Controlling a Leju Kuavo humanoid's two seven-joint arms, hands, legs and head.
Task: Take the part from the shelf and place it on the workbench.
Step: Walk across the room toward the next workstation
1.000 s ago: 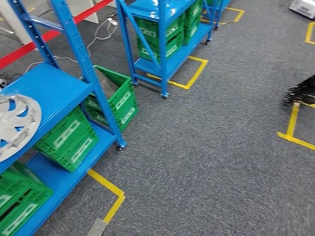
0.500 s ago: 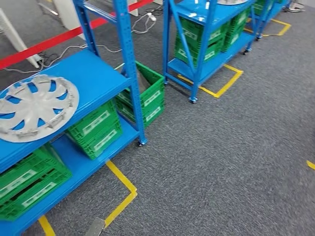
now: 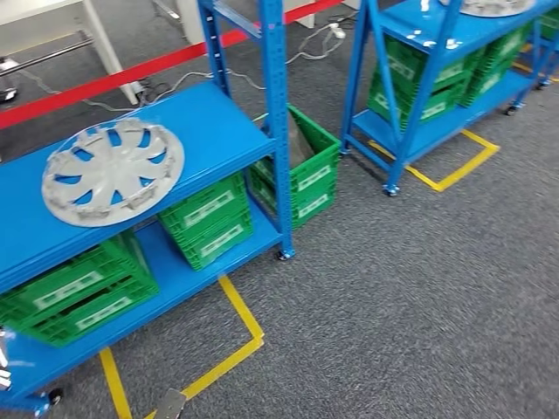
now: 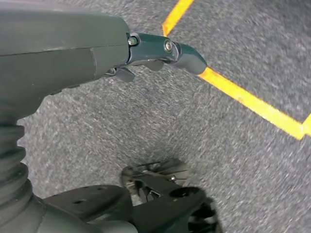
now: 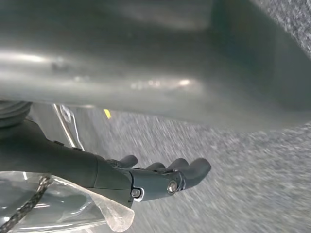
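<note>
Both arms just hang at my sides over the grey carpet: my left hand (image 4: 161,51) and right hand (image 5: 161,180) hold nothing, fingers loosely extended. The silver plastic spoked wheel cover (image 3: 113,171) lies flat on the blue metal shelf (image 3: 210,131), probably for easy grabbing.

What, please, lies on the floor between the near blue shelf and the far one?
In the head view, a green crate sits on the grey carpet between the near shelf and the far shelf, close to the near shelf's post.
</note>
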